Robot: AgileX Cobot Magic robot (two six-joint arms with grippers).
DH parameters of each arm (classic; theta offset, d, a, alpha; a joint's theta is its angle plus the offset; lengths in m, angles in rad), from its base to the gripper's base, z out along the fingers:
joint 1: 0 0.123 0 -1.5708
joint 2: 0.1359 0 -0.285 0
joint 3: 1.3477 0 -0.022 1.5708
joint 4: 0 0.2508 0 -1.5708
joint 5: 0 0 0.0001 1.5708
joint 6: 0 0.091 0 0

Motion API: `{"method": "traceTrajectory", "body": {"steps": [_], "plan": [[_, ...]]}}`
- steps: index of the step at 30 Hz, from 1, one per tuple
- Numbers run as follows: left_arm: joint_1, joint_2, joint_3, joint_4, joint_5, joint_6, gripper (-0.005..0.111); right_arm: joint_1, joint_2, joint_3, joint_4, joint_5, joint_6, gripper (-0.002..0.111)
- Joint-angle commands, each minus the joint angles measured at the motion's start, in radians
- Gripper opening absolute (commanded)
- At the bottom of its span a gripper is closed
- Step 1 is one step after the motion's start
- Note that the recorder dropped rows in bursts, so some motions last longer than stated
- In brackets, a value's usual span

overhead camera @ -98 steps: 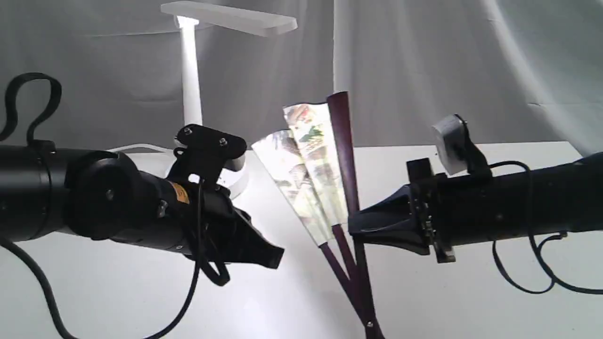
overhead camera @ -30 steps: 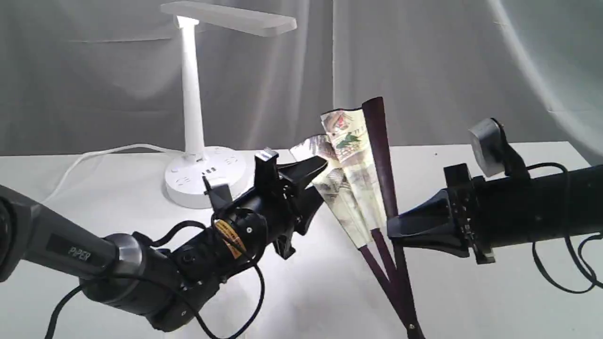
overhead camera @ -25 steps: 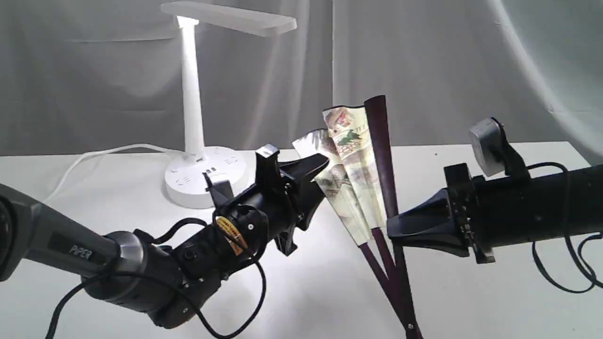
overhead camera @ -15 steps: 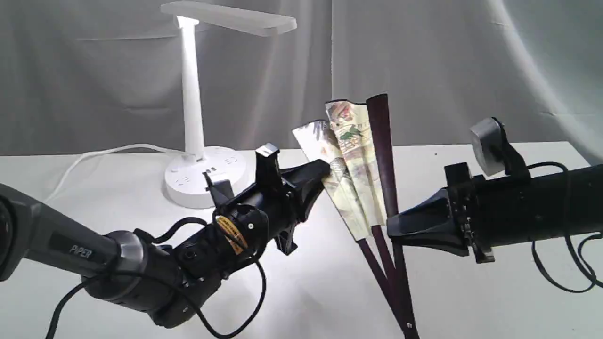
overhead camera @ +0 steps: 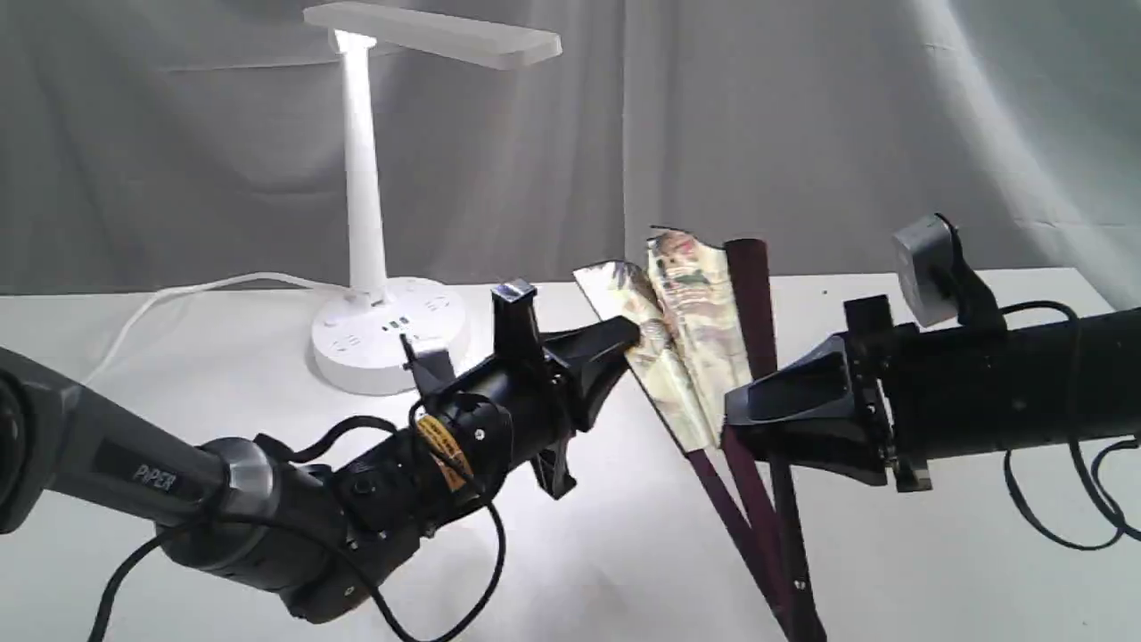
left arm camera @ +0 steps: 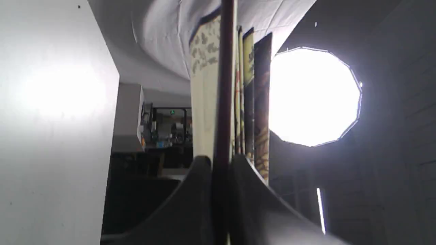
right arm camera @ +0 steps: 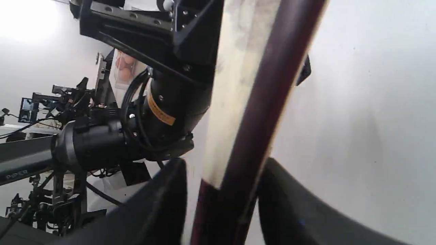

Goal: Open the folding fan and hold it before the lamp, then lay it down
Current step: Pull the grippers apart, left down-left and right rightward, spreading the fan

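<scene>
The folding fan (overhead camera: 691, 339) stands partly open over the white table, pivot end low near the front edge, with a few cream painted pleats spread between dark guards. My left gripper (overhead camera: 631, 337) is shut on the fan's left guard; the left wrist view shows that gripper (left arm camera: 220, 163) with both fingers pressed against the dark rib beside the fan leaf (left arm camera: 204, 102). My right gripper (overhead camera: 735, 428) stands open around the right guard, just below the leaf. In the right wrist view the gripper (right arm camera: 221, 173) has gaps on both sides of the fan guard (right arm camera: 259, 102). The lit white lamp (overhead camera: 361, 178) stands behind on the left.
The lamp's round base (overhead camera: 388, 343) and white cord (overhead camera: 178, 290) lie on the table (overhead camera: 579, 571) behind my left arm. A grey curtain (overhead camera: 847, 134) hangs behind. A bright round studio light (left arm camera: 313, 97) fills part of the left wrist view.
My left gripper closed on the fan's left guard. The right jaws have just spread apart, and the fan has sunk a little and tilted away from the lamp.
</scene>
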State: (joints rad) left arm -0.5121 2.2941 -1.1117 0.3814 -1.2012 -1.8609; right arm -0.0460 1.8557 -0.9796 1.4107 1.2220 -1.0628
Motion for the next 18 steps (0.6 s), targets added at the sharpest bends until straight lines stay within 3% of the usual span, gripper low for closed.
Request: {"method": "traceTrajectory", "body": {"steps": [1, 11, 18], "plan": [[0.001, -0.006, -0.005, 0.032, -0.02, -0.023, 0.0, -0.002, -0.013, 0.005, 0.029, -0.001, -0.013, 0.046], [0.059, -0.031, -0.005, 0.185, -0.02, -0.049, 0.0, -0.004, -0.013, 0.005, 0.129, -0.074, -0.013, 0.049], [0.064, -0.055, 0.031, 0.143, -0.02, -0.042, 0.0, -0.004, 0.016, 0.005, 0.291, -0.118, -0.013, 0.049]]}}
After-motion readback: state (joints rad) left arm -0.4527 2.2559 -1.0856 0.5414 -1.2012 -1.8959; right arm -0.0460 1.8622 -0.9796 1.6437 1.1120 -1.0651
